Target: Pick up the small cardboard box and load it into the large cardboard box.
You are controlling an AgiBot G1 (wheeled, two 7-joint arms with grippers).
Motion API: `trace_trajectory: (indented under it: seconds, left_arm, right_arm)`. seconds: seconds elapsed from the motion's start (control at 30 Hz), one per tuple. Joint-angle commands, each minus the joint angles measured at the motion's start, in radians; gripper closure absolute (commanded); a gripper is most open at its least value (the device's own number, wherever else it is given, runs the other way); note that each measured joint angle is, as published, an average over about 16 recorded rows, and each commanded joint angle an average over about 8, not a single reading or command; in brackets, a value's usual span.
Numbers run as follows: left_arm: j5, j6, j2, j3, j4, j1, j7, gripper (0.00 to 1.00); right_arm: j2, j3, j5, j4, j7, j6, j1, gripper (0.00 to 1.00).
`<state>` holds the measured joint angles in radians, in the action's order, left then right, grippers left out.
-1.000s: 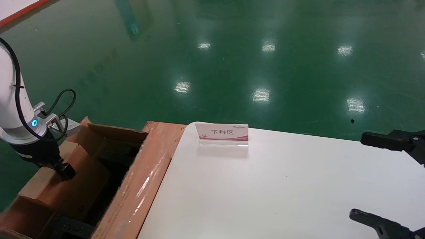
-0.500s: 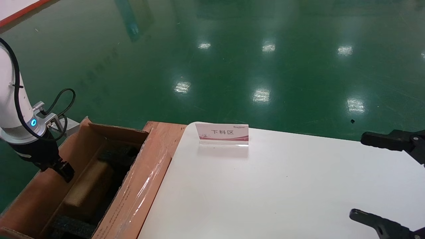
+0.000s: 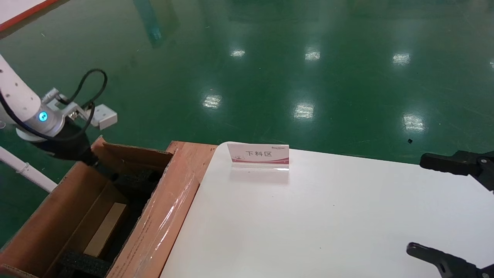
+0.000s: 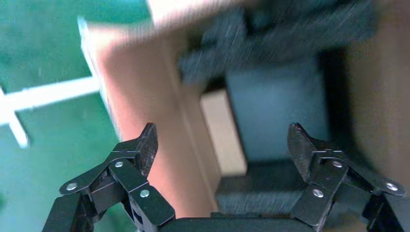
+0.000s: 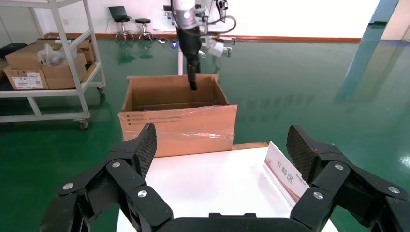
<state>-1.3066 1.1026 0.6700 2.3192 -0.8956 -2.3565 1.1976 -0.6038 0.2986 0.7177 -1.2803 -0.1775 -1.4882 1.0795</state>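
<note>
On the factory floor beside our white table (image 3: 328,216), the large cardboard box (image 3: 162,224) stands open, its taped flap pressed against the table's left edge. We see the small cardboard box (image 3: 106,229) already inside it, lying low against the carton's left inner wall with black foam lining (image 3: 137,181) at its far end and more foam at its near end. From our left wrist camera the small box (image 4: 223,131) shows as a pale strip between the brown wall and a dark grey panel on the carton's floor; nothing touches it.

Our left gripper (image 3: 90,159) hangs above the carton's far left corner, at the level of the rim, its white forearm slanting in from the left edge of the head view. Its fingers (image 4: 145,145) are spread wide apart and hold nothing. Our right wrist camera looks across the table and catches that left gripper (image 5: 193,83) pointing straight down into the carton's mouth, the large cardboard box (image 5: 176,123) facing us with its taped front flap.

Our right gripper (image 3: 449,208) is parked over the table's right side, jaws released and empty, well away from the carton. A white-and-red sign card (image 3: 258,153) stands upright near the table's far edge, apart from everything else
</note>
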Motion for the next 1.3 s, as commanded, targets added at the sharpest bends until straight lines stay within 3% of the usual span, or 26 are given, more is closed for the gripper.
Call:
trace_trajectory:
  seconds: [0.03, 0.33, 0.6, 1.3]
  left_arm:
    - [0.001, -0.022, -0.023, -0.015, -0.054, -0.042, -0.013, 0.0]
    - [0.05, -0.098, -0.146, -0.076, -0.246, -0.14, -0.033, 0.0]
    - [0.074, -0.097, -0.166, -0.146, -0.292, -0.112, -0.058, 0.0]
    - [0.25, 0.074, -0.13, -0.809, -0.328, 0.374, -0.391, 0.0]
  right_arm:
    - [0.0, 0.0, 0.0, 0.0, 0.0, 0.0, 0.0, 0.0]
    - [0.0, 0.0, 0.0, 0.0, 0.0, 0.0, 0.0, 0.0]
    - [0.0, 0.0, 0.0, 0.001, 0.0, 0.0, 0.0, 0.0]
    - [0.001, 0.001, 0.0, 0.001, 0.001, 0.0, 0.001, 0.0]
